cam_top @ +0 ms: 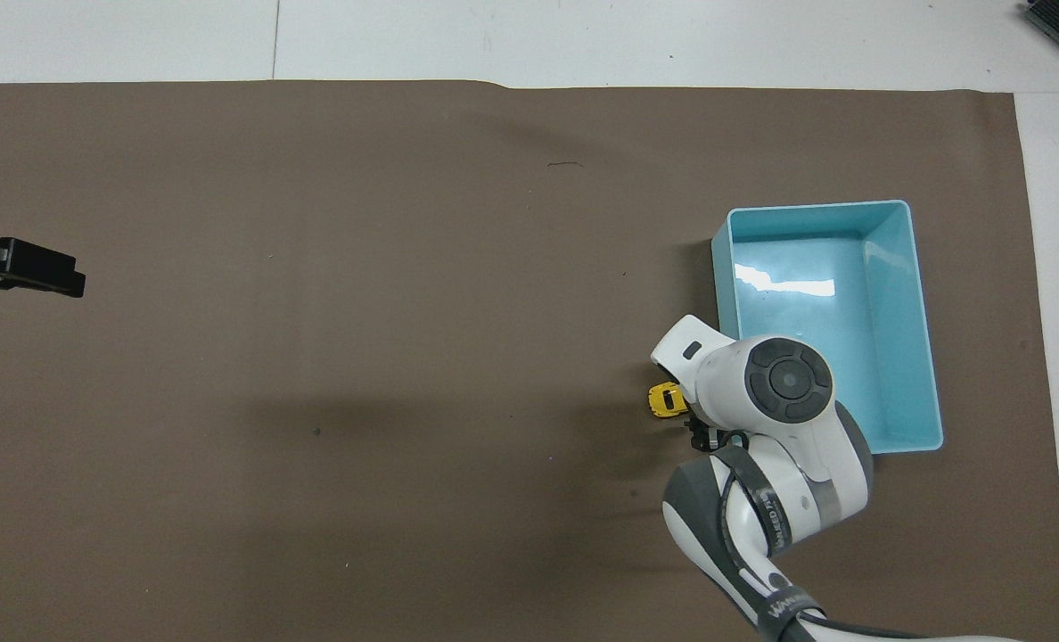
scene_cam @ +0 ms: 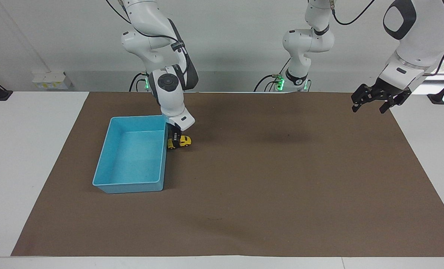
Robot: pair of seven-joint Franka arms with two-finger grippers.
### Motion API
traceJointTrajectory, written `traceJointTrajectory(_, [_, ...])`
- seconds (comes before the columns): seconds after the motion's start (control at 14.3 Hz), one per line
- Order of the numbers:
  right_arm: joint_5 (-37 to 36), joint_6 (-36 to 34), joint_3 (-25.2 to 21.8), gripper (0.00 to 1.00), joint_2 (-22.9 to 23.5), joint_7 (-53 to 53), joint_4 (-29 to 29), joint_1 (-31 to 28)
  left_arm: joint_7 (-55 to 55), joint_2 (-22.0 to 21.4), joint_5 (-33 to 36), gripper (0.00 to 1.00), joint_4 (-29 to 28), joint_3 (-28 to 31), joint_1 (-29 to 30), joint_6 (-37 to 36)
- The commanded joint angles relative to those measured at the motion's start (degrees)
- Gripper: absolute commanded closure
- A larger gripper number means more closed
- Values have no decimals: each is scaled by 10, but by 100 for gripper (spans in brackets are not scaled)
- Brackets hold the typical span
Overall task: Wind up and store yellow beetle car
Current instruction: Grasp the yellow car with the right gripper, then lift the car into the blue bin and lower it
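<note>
The yellow beetle car (scene_cam: pixel 185 141) stands on the brown mat right beside the blue bin (scene_cam: pixel 132 186), at the bin's corner nearest the robots. My right gripper (scene_cam: pixel 175 142) is down on the car, its fingers starting to close across the car's middle, and the wheels are still on the mat. In the overhead view the right wrist hides most of the car (cam_top: pixel 665 401); only one yellow end shows. My left gripper (scene_cam: pixel 369 110) waits open in the air over the mat's edge at the left arm's end.
The blue bin (cam_top: pixel 815 206) has nothing in it and sits toward the right arm's end of the brown mat (scene_cam: pixel 267 194). White table shows around the mat. Black bodywork of the left gripper (cam_top: pixel 39 272) pokes into the overhead view's edge.
</note>
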Motion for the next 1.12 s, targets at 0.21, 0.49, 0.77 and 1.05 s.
traceJointTrajectory(0.21, [-4, 11, 1, 100, 14, -7, 22, 1, -8, -7, 10, 0, -2, 5, -7, -9])
traceJointTrajectory(0.49, [5, 6, 6, 100, 29, 24, 60, 13, -8, -7, 10, 0, -2, 5, -7, -9])
traceJointTrajectory(0.77, [5, -50, 8, 100, 26, 31, 122, 19, -8, -7, 10, 0, -1, 5, -7, -9])
traceJointTrajectory(1.05, [11, -160, 8, 100, 21, 26, 211, 13, -8, -7, 10, 0, -2, 5, -7, -9])
